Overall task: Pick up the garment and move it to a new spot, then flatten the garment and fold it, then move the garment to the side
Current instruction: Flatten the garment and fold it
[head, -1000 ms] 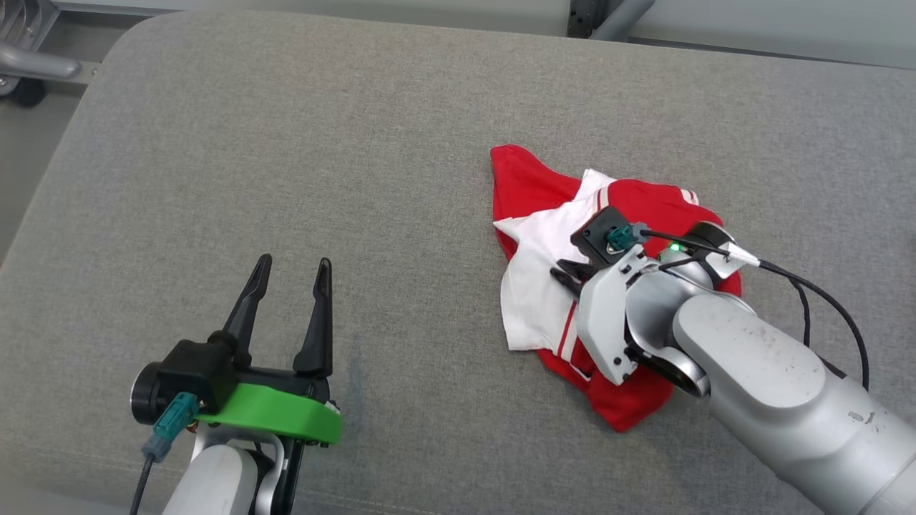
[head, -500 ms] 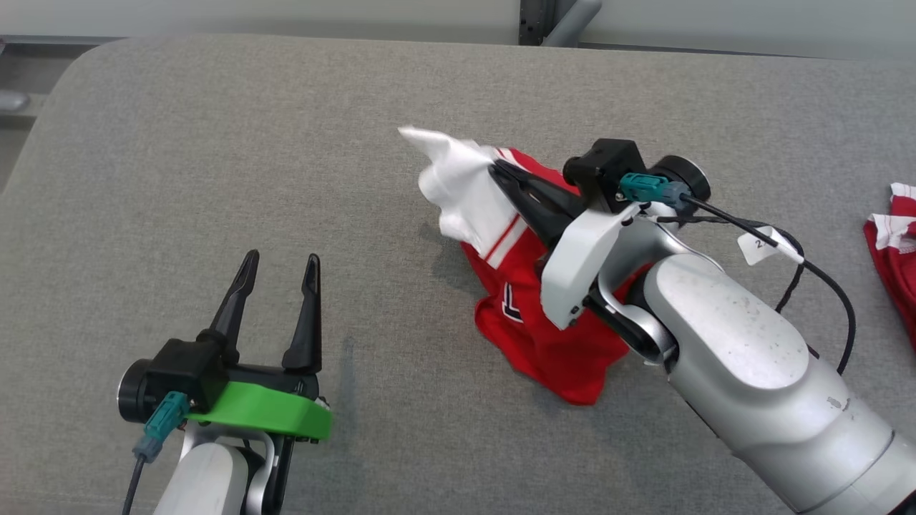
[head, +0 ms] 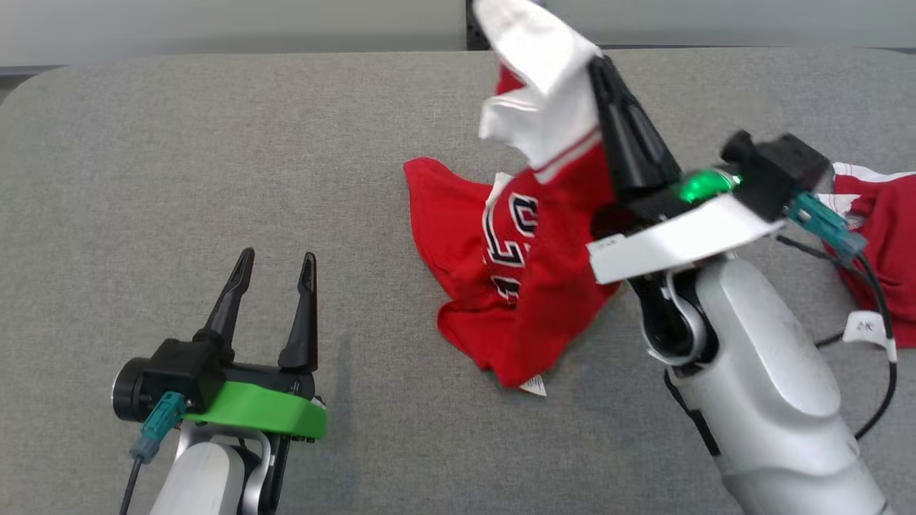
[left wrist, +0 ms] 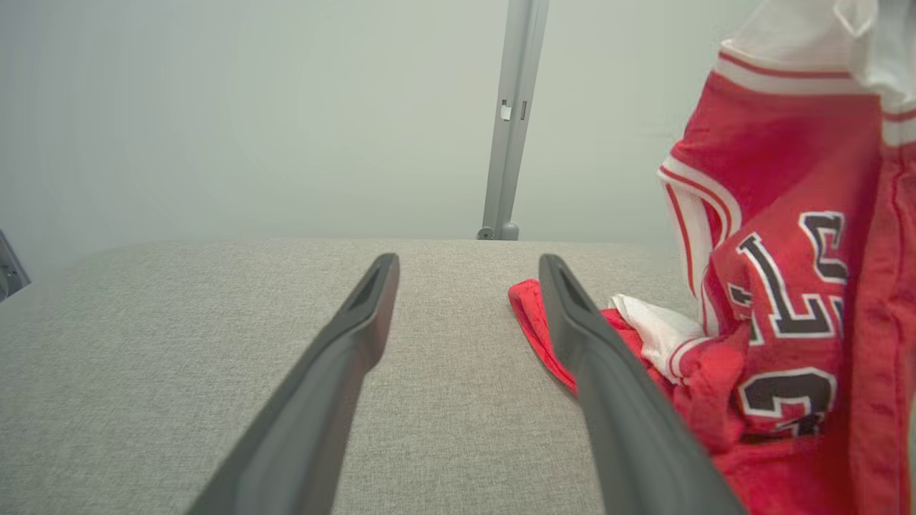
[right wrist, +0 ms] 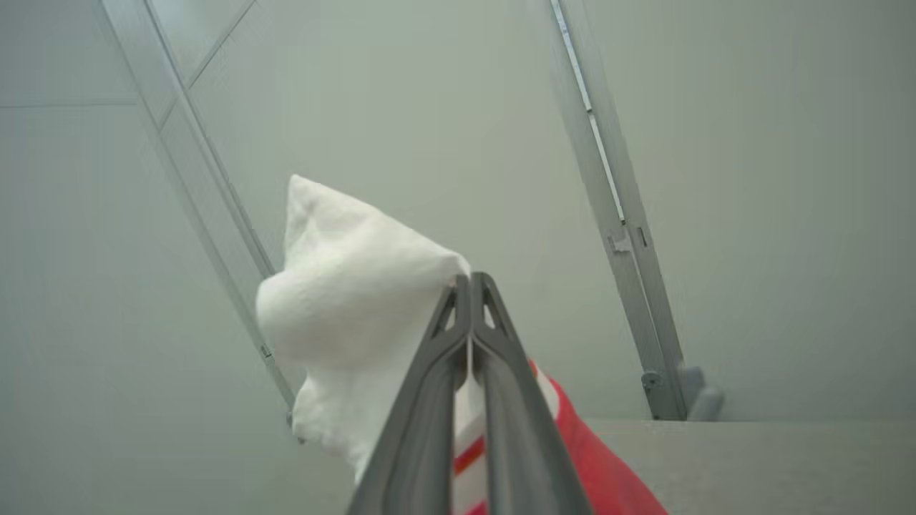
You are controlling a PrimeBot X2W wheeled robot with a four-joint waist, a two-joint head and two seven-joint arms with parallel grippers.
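2 grippers: the right gripper (head: 598, 66) is clamped tight on the white part of the red garment (head: 544, 286), holding it raised with its lower end on the grey surface (head: 215, 143). the left gripper (head: 278, 254) stands wide apart, holding nothing.

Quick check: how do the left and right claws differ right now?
The left claw is open and empty; the right claw is shut on the garment. The left claw sits low over the grey surface; the right claw is raised, holding the garment's white part up. Both have long dark fingers.
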